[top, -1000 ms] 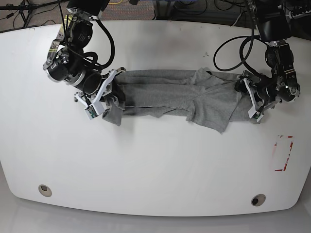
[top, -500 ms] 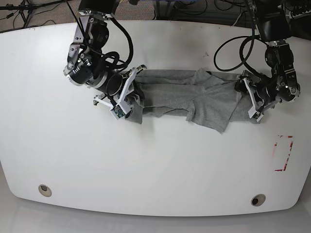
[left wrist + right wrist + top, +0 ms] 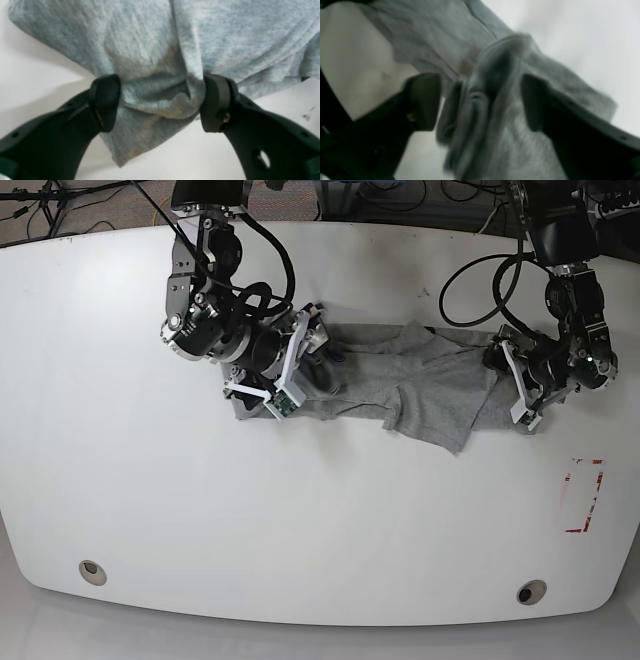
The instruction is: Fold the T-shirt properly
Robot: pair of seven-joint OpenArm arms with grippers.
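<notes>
The grey T-shirt [image 3: 430,385] lies in a crumpled band across the table's far middle, its left end folded over toward the centre. My right gripper [image 3: 303,365] stands over that folded end. In the right wrist view its jaws are wide apart, with a blurred bunch of the T-shirt [image 3: 480,120] loose between them; the gripper [image 3: 481,102] is open. My left gripper [image 3: 522,385] sits at the shirt's right end. In the left wrist view it [image 3: 160,102] is open, and a fold of the T-shirt [image 3: 150,40] lies between its black fingers [image 3: 105,102].
The white table [image 3: 320,510] stretches wide in front of the shirt. A red-outlined mark [image 3: 585,495] sits near the right edge. Two round fittings [image 3: 92,571] [image 3: 531,591] lie near the front edge. Cables hang behind the back edge.
My right arm has swept right across the table, carrying the shirt's left end over toward the middle, and its jaws have opened. The left arm has stayed put.
</notes>
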